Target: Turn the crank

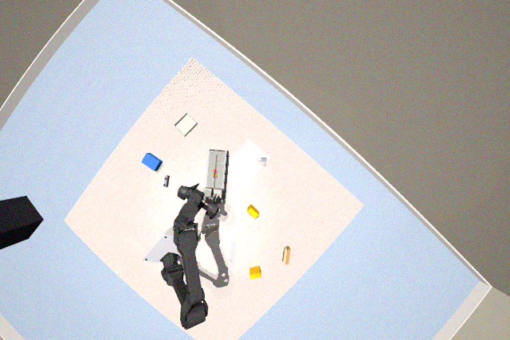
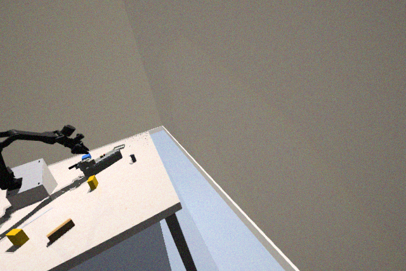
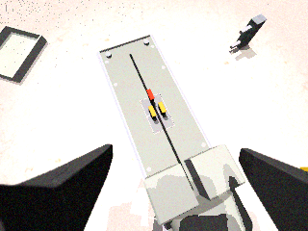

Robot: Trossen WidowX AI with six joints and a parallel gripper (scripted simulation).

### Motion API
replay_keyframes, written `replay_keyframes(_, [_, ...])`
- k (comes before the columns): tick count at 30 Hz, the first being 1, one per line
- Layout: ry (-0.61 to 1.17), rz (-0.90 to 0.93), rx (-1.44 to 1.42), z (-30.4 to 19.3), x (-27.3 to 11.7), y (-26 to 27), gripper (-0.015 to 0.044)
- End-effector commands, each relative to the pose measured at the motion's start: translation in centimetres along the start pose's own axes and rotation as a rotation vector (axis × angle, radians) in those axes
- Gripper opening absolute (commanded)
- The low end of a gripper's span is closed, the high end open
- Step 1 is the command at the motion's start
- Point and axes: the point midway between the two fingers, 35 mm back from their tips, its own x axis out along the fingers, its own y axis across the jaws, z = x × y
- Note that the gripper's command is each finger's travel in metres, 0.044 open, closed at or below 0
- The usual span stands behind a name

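Machine [image 1: 221,163] [image 2: 108,162] [image 3: 127,103] sits mid-table, slot running near to far. Red pointer [image 1: 214,170] [image 3: 150,94] is just to the far side of the two brass zero marks [image 3: 157,113], so not level yet; we need a small move nearward. What looks like the crank handle [image 2: 72,166] [image 3: 203,222] is at the near end.

Our gripper [image 1: 213,197] [image 2: 87,152] [image 3: 175,151] is wide, nothing in it, above the near end. Step in hand, as we read it: line up on the handle. Center the handle between the fingers before lowering, keep both tips off the housing, close only once they straddle it. Crank sense unknown: try a small turn, watch the pointer, reverse if it runs farther. Follow the handle's arc, slow down near the marks, stop level, open fully, back straight off so we don't nudge it.

Containers: shallow open tray [image 1: 179,130] [image 3: 33,60], far left of the machine, nothing seen inside. Blue block [image 1: 151,162] [image 2: 85,156] is outside it, nearer and left.
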Motion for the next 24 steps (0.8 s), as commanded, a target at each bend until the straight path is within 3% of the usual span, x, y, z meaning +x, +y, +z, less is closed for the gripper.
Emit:
replay_keyframes(1, [-0.029,-0.004,0.023,2.4,-2.6,-0.4,0.0440])
replay_keyframes(24, [-0.084,0.220,-0.221,-2.7,-6.7,-6.1,0.0440])
